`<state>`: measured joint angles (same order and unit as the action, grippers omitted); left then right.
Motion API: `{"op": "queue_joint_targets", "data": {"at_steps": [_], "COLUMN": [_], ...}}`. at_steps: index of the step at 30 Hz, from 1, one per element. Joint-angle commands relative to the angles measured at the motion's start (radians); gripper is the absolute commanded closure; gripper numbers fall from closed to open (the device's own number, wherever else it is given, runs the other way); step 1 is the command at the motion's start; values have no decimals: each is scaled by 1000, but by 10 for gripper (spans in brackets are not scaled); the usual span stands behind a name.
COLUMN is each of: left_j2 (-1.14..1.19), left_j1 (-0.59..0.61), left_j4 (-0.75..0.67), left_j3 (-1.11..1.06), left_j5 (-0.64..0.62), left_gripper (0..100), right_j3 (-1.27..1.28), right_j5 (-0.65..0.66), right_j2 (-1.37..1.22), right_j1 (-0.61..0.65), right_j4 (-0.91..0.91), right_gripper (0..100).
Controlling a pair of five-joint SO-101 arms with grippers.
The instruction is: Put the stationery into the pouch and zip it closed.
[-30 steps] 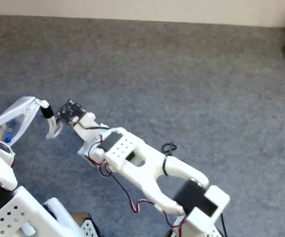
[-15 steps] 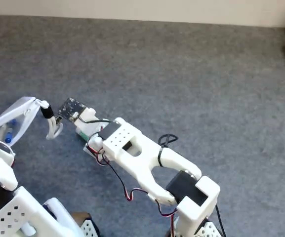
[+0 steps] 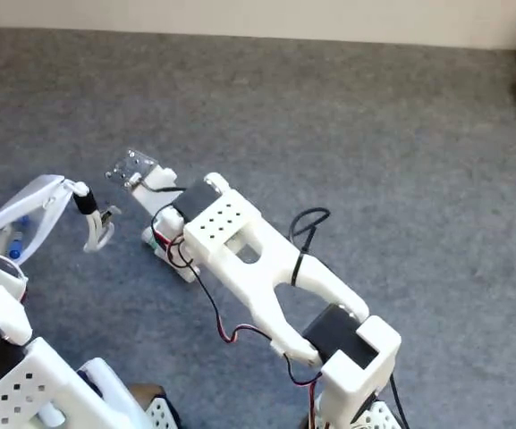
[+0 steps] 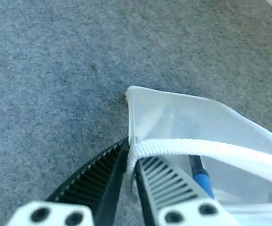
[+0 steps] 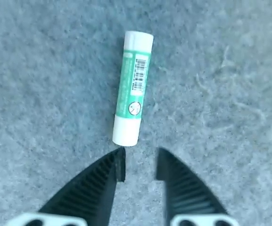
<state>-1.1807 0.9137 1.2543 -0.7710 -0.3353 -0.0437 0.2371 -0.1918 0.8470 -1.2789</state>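
Observation:
A green and white glue stick (image 5: 133, 87) lies flat on the grey carpet. My right gripper (image 5: 139, 165) hangs open just short of its white end, with nothing between the fingers. From above, a bit of the glue stick (image 3: 156, 239) peeks out under the right arm's wrist (image 3: 206, 223). The white mesh pouch (image 4: 197, 127) stands open with a blue pen (image 4: 201, 179) inside. My left gripper (image 4: 128, 146) is shut on the pouch's zipper edge. In the high view the pouch (image 3: 25, 210) is at the far left, its black zipper pull (image 3: 86, 200) toward the right arm.
Grey carpet (image 3: 374, 134) spreads open behind and to the right of the arms. The left arm's white body (image 3: 7, 357) fills the near left corner. A pale wall edge (image 3: 258, 18) runs along the back.
The right arm has swung its wrist away from the pouch's zipper pull and raised it a little over the glue stick. The pouch and left arm have stayed put.

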Motion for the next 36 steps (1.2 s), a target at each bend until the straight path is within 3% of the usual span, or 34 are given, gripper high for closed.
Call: {"op": "queue_joint_targets", "data": {"at_steps": [1,4,12,28,36], "left_j2": [-4,-4,-4,-4,-4], "left_j1": [4,4,2,2,2], "left_j4": [-23,-23,-28,-29,-29], "left_j3": [10,10,8,-5,-5], "left_j5": [-6,-6,-6,-6,-6], "left_gripper": [994,994,994,994,994], "right_j3": [-62,-61,-70,-394,-470], "right_j5": [-17,-87,-95,-98,-167], "right_j2": [8,7,-168,-449,-521], "right_j1": [41,61,76,81,77], "right_j4": [-12,36,108,101,101], "right_gripper": [810,810,810,810,813]}}
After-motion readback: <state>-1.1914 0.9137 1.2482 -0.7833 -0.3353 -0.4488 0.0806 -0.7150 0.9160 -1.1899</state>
